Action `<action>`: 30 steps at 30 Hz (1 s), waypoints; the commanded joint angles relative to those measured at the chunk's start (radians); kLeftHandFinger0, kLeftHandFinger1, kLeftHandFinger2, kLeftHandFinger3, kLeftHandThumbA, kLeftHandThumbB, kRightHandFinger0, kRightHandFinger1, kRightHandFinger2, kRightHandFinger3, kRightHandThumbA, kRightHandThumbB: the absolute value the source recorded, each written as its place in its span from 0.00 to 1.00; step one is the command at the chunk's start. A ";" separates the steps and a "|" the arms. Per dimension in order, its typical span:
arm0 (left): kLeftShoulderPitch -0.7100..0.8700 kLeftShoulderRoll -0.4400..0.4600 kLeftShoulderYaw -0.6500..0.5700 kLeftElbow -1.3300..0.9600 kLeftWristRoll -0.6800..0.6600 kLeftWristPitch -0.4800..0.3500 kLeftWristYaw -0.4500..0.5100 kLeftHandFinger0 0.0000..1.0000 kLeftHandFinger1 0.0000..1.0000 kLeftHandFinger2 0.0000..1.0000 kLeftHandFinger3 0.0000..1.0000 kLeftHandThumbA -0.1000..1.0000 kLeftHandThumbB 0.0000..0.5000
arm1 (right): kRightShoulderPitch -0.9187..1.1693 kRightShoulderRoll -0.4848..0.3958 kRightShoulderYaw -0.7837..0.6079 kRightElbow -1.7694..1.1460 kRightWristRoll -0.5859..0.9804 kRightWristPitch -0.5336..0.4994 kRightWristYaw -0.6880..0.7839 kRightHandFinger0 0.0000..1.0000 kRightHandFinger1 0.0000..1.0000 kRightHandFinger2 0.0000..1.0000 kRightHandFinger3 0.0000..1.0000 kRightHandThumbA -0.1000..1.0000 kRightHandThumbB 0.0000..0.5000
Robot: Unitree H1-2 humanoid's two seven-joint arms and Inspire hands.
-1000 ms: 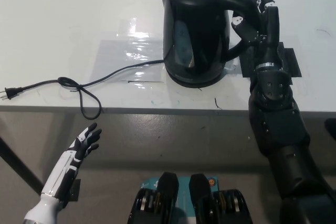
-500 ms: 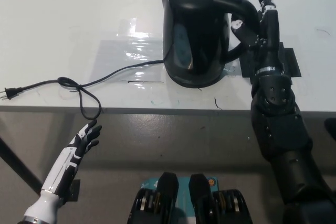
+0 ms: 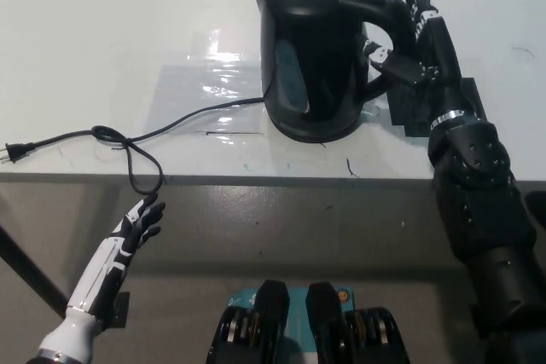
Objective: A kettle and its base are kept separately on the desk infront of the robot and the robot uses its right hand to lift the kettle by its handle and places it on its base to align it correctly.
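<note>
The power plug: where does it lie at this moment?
In the head view, the power plug lies at the table's far left, near the front edge, its cord running right toward the kettle.

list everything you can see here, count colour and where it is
kettle: one, black, upright near the front edge at the middle of the desk, on its base
base: one, black, under the kettle, only its edge showing
power cord: one, black, runs left from the base across the desk, loops over the front edge, plug at the far left
clear film patch: one, shiny and see-through, flat on the desk left of the kettle
black tape patch: one, on the desk right of the kettle, partly under the right arm
desk: one, white
left hand: white, lower left, below the desk edge, resting, fingers apart
right hand: black, fingers spread, at the kettle's handle
</note>
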 commanded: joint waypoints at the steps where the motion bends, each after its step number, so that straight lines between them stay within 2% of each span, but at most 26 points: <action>1: -0.010 0.020 0.004 -0.020 -0.006 -0.011 -0.015 1.00 1.00 1.00 1.00 1.00 0.23 | -0.044 -0.007 -0.017 -0.065 0.088 -0.022 0.093 1.00 1.00 1.00 1.00 0.81 1.00; 4: -0.011 0.021 0.003 -0.019 -0.002 -0.013 -0.014 1.00 1.00 1.00 1.00 1.00 0.22 | -0.042 -0.010 -0.026 -0.094 0.099 -0.021 0.097 1.00 1.00 1.00 1.00 0.83 1.00; 8: -0.012 0.022 0.004 -0.008 -0.007 -0.024 -0.017 1.00 1.00 1.00 1.00 1.00 0.20 | -0.034 -0.011 -0.055 -0.191 0.163 -0.004 0.120 1.00 1.00 1.00 1.00 0.80 1.00; 10: -0.010 0.020 0.005 -0.007 -0.013 -0.025 -0.017 1.00 1.00 1.00 1.00 1.00 0.24 | -0.027 -0.012 -0.063 -0.233 0.177 0.021 0.119 1.00 1.00 1.00 1.00 0.79 1.00; 13: -0.008 0.019 0.005 -0.010 -0.010 -0.020 -0.015 1.00 1.00 1.00 1.00 1.00 0.23 | -0.023 -0.030 -0.078 -0.287 0.183 0.039 0.111 1.00 1.00 1.00 1.00 0.79 1.00; 22: -0.011 0.017 0.006 -0.007 -0.011 -0.026 -0.014 1.00 1.00 1.00 1.00 1.00 0.22 | -0.019 -0.076 -0.110 -0.312 0.190 0.016 0.096 1.00 1.00 1.00 1.00 0.79 1.00; 26: -0.014 0.017 0.005 -0.003 -0.011 -0.028 -0.015 1.00 1.00 1.00 1.00 1.00 0.23 | 0.028 -0.101 -0.132 -0.535 0.124 0.033 0.026 1.00 1.00 1.00 1.00 0.88 1.00; 30: -0.018 0.019 0.008 0.000 -0.012 -0.026 -0.014 1.00 1.00 1.00 1.00 1.00 0.25 | 0.089 -0.141 -0.154 -0.861 0.091 0.113 0.002 1.00 1.00 1.00 1.00 0.90 1.00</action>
